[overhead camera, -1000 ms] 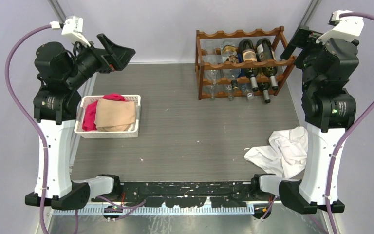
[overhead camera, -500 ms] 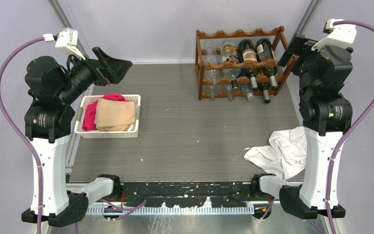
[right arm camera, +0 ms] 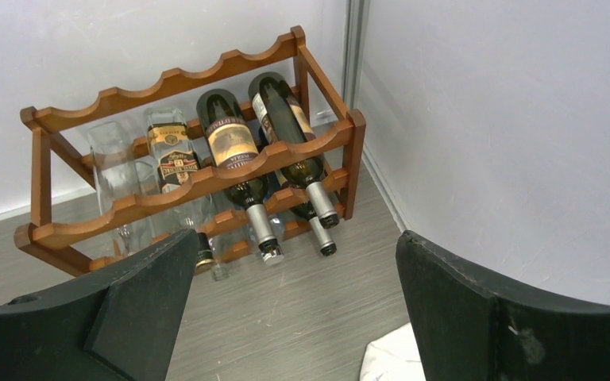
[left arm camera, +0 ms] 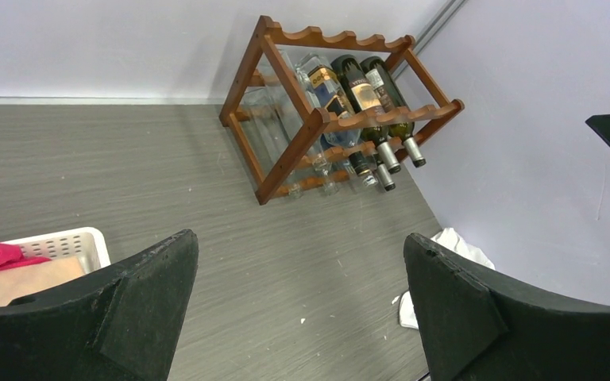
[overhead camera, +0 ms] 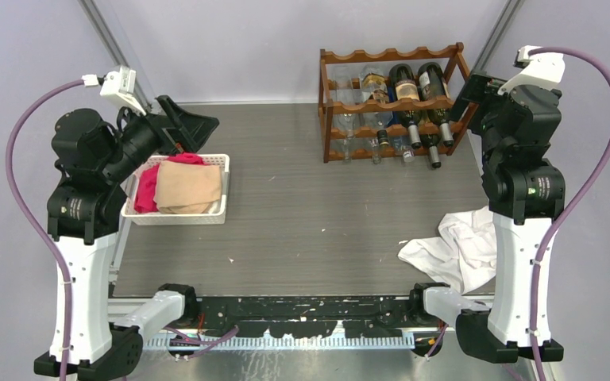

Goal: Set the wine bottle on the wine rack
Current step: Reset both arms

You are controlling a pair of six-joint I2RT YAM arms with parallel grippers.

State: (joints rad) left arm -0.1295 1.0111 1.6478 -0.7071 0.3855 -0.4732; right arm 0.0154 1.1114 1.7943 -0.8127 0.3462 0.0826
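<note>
Both arms are shifting, left dipping toward the white basket [overhead camera: 176, 219] | left gripper [left arm camera: 298, 240] and right gripper [right arm camera: 295, 238] are gaping wide, holding nothing | wine bottles [overhead camera: 404, 87] are lying in the wine rack [overhead camera: 365, 105] | task is looking done.

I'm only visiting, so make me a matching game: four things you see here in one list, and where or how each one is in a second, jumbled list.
1. reddish-brown wooden wine rack
2. white plastic basket
3. crumpled white cloth
4. left hand

a. open, holding nothing
b. near right side
c. far right corner
d. left side, folded tan cloth inside

Pairs: 1-c, 2-d, 3-b, 4-a
</note>
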